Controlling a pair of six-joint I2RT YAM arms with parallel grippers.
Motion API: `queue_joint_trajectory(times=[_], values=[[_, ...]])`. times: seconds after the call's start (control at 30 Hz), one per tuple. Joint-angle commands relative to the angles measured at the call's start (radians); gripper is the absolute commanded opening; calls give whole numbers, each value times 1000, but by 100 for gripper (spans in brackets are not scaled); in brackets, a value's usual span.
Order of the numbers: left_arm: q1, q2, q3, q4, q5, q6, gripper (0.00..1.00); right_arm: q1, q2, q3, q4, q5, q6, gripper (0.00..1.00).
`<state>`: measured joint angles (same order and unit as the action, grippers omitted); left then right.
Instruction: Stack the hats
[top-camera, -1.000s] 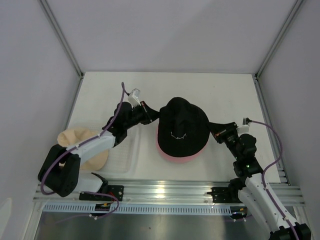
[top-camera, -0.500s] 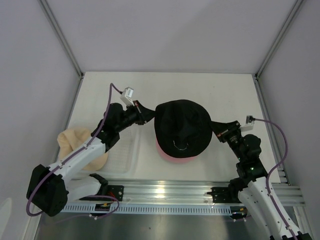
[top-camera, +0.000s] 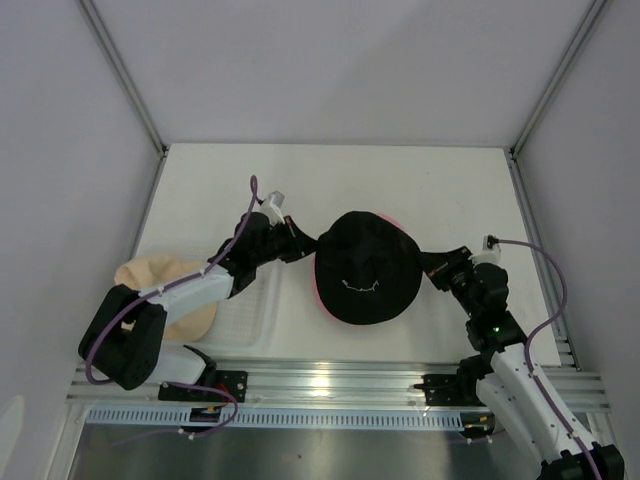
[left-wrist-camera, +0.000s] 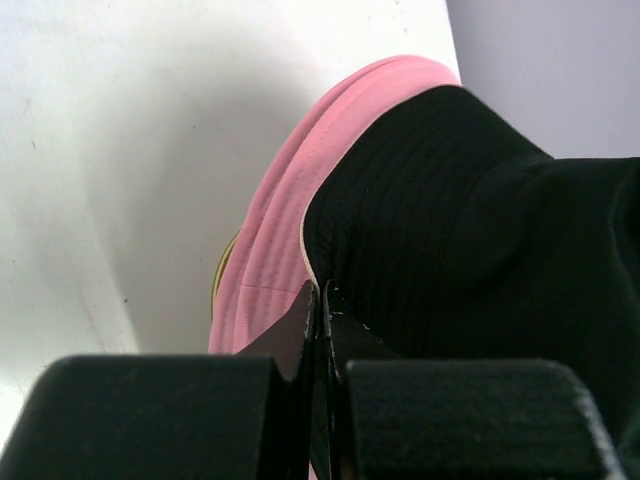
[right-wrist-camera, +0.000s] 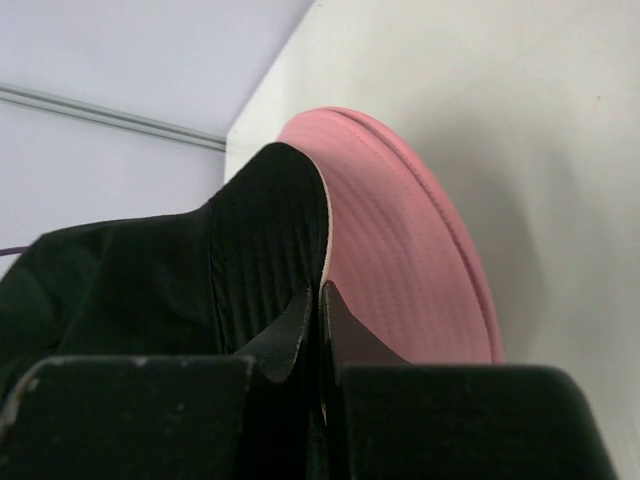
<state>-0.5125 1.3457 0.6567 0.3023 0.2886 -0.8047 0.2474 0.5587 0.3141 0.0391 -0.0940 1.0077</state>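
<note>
A black hat (top-camera: 366, 266) with small white script hangs stretched between my two grippers over a pink hat (top-camera: 318, 290), whose brim shows only as a thin rim at its left and top. My left gripper (top-camera: 308, 243) is shut on the black hat's left brim (left-wrist-camera: 340, 250); the pink hat (left-wrist-camera: 275, 250) lies just beneath. My right gripper (top-camera: 430, 266) is shut on the right brim (right-wrist-camera: 270, 240), with the pink hat (right-wrist-camera: 390, 260) below. A beige hat (top-camera: 160, 280) lies at the table's left edge, partly under the left arm.
A clear shallow tray (top-camera: 245, 305) sits between the beige hat and the pink hat, under the left forearm. White walls enclose the table (top-camera: 460, 190) on three sides. A metal rail (top-camera: 330, 385) runs along the near edge.
The black hat, held by both grippers, swung from a bunched-up pose a second ago, and now spreads flatter and lower over the pink hat.
</note>
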Motion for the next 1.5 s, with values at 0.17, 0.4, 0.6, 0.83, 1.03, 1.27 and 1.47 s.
queue_joint_trajectory(times=[0.17,0.4,0.6,0.83,1.03,1.27,1.47], values=[[2,-9,-75,52,-137,12,1,-5,76,-110,129,63,-86,0],[-26,-54,-115,109,-281,131,1,-3,-9,-214,238,128,-233,0],[-26,-83,-108,136,-301,206,1,3,-7,-224,318,112,-353,0],[-26,-258,16,-251,-359,97,45,26,40,-165,175,222,-138,0],[-26,-445,-127,-151,-231,-129,64,119,-11,-188,50,324,-6,0],[-107,-454,-256,70,-149,-275,60,158,-75,-207,15,359,92,0],[-199,-393,-318,210,-163,-364,58,193,-62,-185,10,387,112,0]])
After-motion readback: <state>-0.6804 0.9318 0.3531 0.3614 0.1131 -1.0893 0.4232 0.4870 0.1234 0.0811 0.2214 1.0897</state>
